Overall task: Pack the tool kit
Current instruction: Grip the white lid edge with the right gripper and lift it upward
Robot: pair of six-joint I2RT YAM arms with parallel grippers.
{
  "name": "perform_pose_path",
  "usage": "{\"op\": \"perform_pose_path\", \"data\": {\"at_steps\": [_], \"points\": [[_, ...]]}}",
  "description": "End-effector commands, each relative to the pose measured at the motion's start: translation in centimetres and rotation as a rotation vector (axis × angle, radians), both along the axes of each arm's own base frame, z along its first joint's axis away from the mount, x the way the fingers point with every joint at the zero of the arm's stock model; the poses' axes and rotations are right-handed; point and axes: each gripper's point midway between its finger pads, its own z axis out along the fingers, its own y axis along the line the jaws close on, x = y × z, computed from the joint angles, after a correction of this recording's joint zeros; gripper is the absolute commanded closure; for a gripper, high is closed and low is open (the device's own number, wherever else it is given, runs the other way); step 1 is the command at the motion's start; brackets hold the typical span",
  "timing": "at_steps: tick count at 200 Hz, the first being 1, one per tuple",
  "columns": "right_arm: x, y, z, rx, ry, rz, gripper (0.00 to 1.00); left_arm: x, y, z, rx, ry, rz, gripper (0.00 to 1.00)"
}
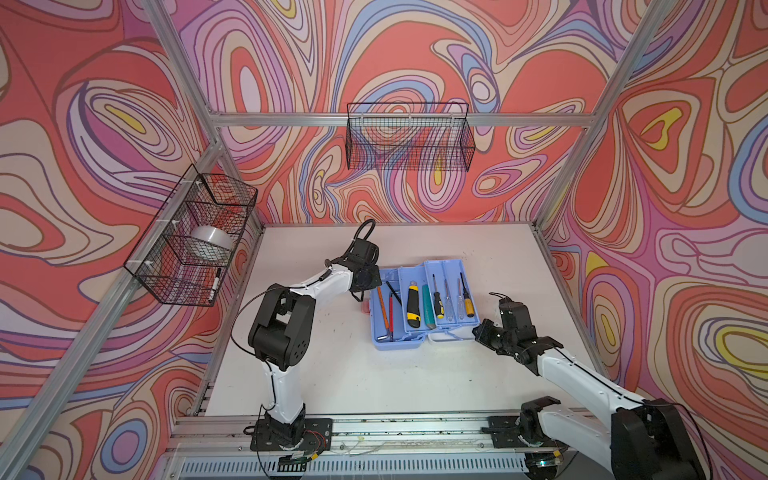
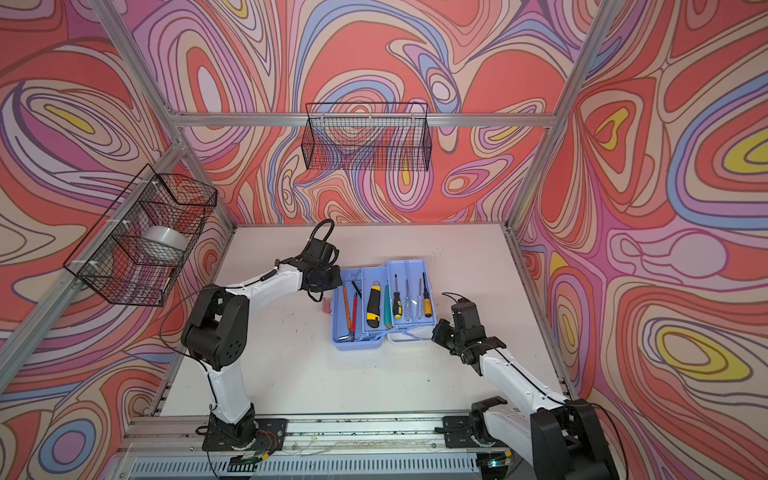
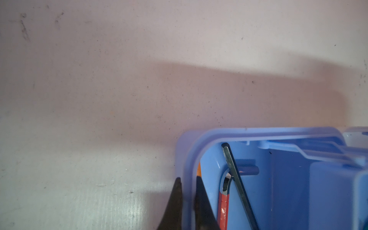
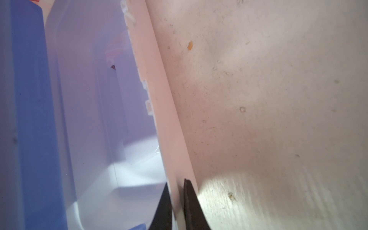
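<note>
The left hand (image 3: 187, 179) is pinching the tool kit (image 1: 399, 341) at its far left corner. One finger is sitting outside the blue rim and one inside, closed on that wall. The kit is lying open in the middle of the surface (image 1: 332, 374), between the two hands. Just inside the gripped wall, the hex keys (image 1: 390, 309) are lying lengthwise in the lowest compartment. Next to them, on a raised tray, the yellow-and-black utility knife (image 1: 412, 306) is resting beside a teal knife (image 1: 428, 306). Further right, the screwdrivers (image 1: 438, 300) are lying side by side in the last tray. At the kit's near right corner, the right hand (image 4: 175, 182) is clamping a thin white wall (image 4: 161, 99), a finger pressing on either side.
</note>
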Motion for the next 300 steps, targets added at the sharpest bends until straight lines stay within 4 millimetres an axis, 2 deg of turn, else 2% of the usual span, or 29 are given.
{"op": "perform_pose_path", "data": {"at_steps": [1,68,130,175,218,273,300], "points": [[0.7,-1.5,1.7,-0.044,-0.036,-0.075,1.00,-0.4,0.0,-0.9,-0.015,0.027,0.013,1.00],[1.4,-2.1,6.0,-0.078,-0.144,-0.082,1.00,-1.1,-1.9,0.0,-0.028,0.004,-0.023,1.00],[1.9,-2.6,11.4,-0.160,-0.232,-0.055,1.00,-1.9,-3.8,0.4,-0.032,-0.002,-0.052,1.00],[2.1,-0.9,14.4,-0.164,-0.299,-0.007,1.00,-2.0,-3.9,1.2,-0.041,-0.018,-0.048,1.00],[1.8,1.2,15.2,-0.215,-0.316,0.043,1.00,-2.0,-4.1,2.1,-0.051,-0.037,-0.052,1.00],[1.5,3.8,16.5,-0.317,-0.347,0.094,1.00,-2.1,-5.0,2.4,-0.058,-0.040,-0.069,1.00],[1.4,5.8,17.1,-0.391,-0.364,0.135,1.00,-2.2,-5.2,2.4,-0.062,-0.039,-0.071,1.00]]}}
